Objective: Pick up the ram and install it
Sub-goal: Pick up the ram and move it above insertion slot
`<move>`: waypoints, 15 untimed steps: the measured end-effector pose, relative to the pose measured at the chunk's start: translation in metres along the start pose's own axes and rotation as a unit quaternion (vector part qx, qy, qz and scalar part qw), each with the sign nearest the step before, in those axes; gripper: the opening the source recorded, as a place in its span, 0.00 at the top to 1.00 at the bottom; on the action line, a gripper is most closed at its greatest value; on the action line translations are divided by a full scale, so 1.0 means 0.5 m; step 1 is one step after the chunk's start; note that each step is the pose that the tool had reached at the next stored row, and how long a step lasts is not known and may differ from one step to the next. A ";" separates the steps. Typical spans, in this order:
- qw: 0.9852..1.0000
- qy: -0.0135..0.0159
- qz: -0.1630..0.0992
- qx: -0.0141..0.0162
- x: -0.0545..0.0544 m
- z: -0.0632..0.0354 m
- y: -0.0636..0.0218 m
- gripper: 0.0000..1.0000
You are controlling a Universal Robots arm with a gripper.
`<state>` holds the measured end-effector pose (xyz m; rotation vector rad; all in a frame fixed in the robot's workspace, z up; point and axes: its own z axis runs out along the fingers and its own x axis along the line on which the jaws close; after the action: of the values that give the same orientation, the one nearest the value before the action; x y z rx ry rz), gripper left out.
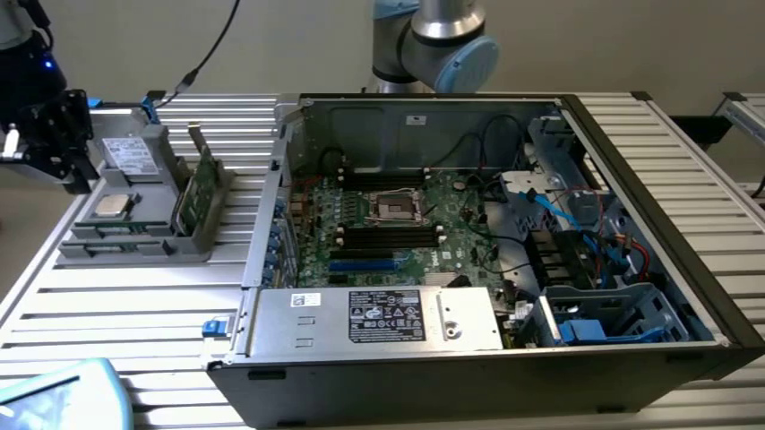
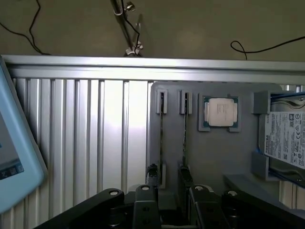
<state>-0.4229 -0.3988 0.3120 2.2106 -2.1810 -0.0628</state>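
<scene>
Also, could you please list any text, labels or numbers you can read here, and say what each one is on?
Nothing here can be read clearly.
Hard drive label: printed lines and a barcode, too blurred.
Processor: lid markings, too small.
Power supply label: print and symbols, too small.
White sticker inside the computer case: too small.

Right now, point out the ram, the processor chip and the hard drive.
ram (image 1: pixel 210 199), exterior view, on its green face.
processor chip (image 2: pixel 220 112), wrist view, middle of its silver lid.
hard drive (image 2: pixel 287 139), wrist view, on its white label.
</scene>
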 end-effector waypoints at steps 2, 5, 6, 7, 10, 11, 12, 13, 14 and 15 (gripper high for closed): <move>1.000 0.000 0.000 0.000 0.000 0.007 0.002 0.69; 1.000 0.000 0.000 0.001 0.000 0.018 0.002 0.69; 1.000 0.000 0.000 0.001 0.000 0.022 0.001 0.69; 1.000 0.000 0.000 0.001 0.000 0.025 0.001 0.69; 1.000 0.000 0.000 0.001 0.001 0.036 0.001 0.69; 1.000 0.000 0.000 0.001 0.001 0.040 0.000 0.69; 1.000 0.000 0.000 0.001 0.001 0.044 0.000 0.69; 1.000 0.000 0.000 0.001 0.001 0.047 0.000 0.69; 1.000 0.000 0.000 0.001 0.001 0.051 0.000 0.69; 1.000 0.000 0.000 0.001 0.001 0.055 0.000 0.69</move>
<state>-0.4242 -0.3992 0.2847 2.2114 -2.1817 -0.0610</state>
